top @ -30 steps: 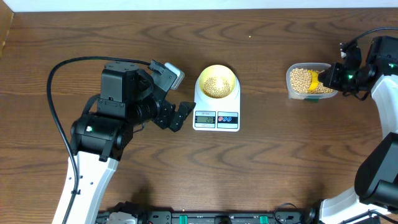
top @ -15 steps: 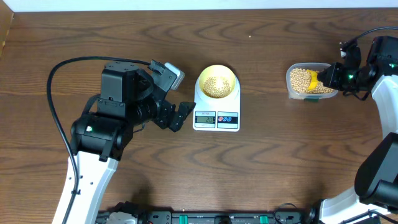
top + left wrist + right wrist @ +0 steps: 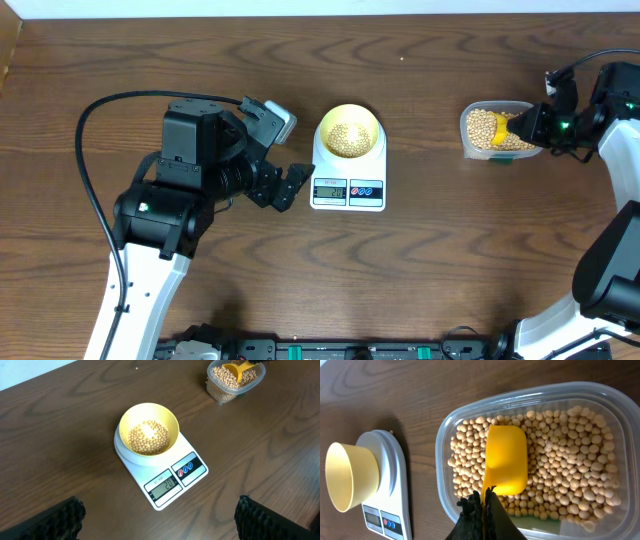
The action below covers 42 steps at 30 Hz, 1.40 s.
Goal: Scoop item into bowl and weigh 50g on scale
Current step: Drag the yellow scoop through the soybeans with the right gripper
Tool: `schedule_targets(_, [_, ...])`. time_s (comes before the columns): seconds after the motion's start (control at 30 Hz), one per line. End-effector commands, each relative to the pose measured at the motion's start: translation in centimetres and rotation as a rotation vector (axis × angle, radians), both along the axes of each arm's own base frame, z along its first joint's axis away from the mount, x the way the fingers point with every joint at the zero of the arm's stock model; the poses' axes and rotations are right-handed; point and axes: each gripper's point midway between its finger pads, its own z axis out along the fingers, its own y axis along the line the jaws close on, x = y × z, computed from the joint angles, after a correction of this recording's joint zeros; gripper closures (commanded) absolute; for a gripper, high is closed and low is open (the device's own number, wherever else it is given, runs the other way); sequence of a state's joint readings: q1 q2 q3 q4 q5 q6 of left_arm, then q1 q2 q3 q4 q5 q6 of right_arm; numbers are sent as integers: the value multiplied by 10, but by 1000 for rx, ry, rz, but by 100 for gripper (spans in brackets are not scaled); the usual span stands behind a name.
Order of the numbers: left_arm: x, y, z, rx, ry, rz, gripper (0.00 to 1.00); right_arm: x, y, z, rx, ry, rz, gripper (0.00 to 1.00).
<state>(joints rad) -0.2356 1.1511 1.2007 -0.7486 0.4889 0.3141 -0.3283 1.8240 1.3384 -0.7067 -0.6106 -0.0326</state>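
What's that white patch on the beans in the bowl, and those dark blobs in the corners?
Left wrist view: the patch is glare on the beans in the bowl; the blobs are fingers of the left gripper, close and blurred. Overhead view: evenly lit, sharp throughout.

Robotics lab bench: wood-grain worktop; left arm and right arm were based at its 6 o'clock edge, cable looped at 9 o'clock, scale stood centre.
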Motion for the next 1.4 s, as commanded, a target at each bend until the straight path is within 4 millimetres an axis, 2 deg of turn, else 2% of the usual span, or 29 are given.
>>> schedule_targets(0.0, [0, 0, -3, -5, 11, 1, 2, 1, 8, -9, 31, 6, 26, 99])
schedule_targets(0.3, [0, 0, -3, -5, 11, 0, 2, 2, 0, -7, 39, -7, 9, 99])
schedule_targets(0.53, [0, 0, -3, -5, 11, 0, 2, -2, -27, 4, 139, -45, -53, 99])
schedule_targets(0.87, [0, 0, -3, -5, 11, 0, 2, -3, -42, 19, 230, -109, -74, 99])
schedule_targets(1.37, [0, 0, -3, -5, 11, 1, 2, -1, -36, 38, 327, -183, -38, 99])
